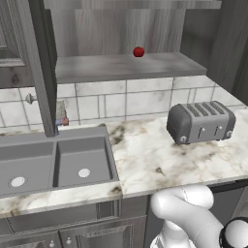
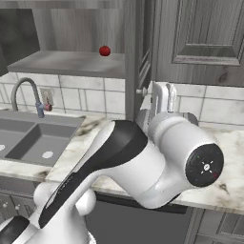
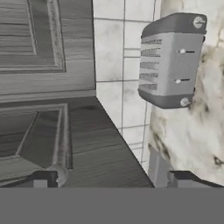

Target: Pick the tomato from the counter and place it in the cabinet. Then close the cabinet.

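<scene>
My pincer (image 3: 109, 179) gapes bare at the right door's (image 3: 48, 109) edge; tomato (image 1: 138, 52) on cabinet (image 1: 126, 67) shelf, toaster (image 1: 201, 122) on counter (image 1: 164, 155).

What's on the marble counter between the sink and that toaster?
Nothing: in the left base view the counter is bare veined marble from the sink across to the toaster.
</scene>
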Controlling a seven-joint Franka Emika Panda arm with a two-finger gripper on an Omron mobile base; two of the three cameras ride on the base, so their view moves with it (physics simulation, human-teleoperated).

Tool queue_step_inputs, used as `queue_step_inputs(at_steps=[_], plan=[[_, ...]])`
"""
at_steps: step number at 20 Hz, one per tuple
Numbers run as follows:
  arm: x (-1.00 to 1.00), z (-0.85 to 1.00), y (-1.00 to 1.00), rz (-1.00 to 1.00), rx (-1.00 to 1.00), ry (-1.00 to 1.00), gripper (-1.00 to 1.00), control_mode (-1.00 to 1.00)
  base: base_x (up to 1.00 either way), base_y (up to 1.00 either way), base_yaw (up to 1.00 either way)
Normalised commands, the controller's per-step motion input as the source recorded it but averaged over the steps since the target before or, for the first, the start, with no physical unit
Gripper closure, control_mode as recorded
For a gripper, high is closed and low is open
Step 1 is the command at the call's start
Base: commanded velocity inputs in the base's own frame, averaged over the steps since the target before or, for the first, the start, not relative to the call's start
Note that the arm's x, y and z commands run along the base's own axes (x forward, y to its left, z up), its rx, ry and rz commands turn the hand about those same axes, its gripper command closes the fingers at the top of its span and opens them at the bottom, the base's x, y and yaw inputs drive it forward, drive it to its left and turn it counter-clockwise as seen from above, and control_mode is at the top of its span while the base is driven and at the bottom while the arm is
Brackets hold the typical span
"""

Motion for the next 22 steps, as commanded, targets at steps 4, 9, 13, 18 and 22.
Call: queue_step_inputs(at_steps=[4,9,13,18,22], plan=[[0.6,0.0,-0.19,0.0,0.17,-0.03,-1.0,-1.0,0.0,0.0,0.0],[0.58,0.01,-0.05,0.0,0.15,-0.05,-1.0,-1.0,0.0,0.0,0.0],[0.3,0.09,0.0,0.0,0.12,-0.11,-1.0,-1.0,0.0,0.0,0.0],[0.13,0.18,0.2,0.02,0.09,-0.1,-1.0,-1.0,0.0,0.0,0.0],[0.12,0.09,0.61,0.11,0.02,-0.05,-1.0,-1.0,0.0,0.0,0.0]])
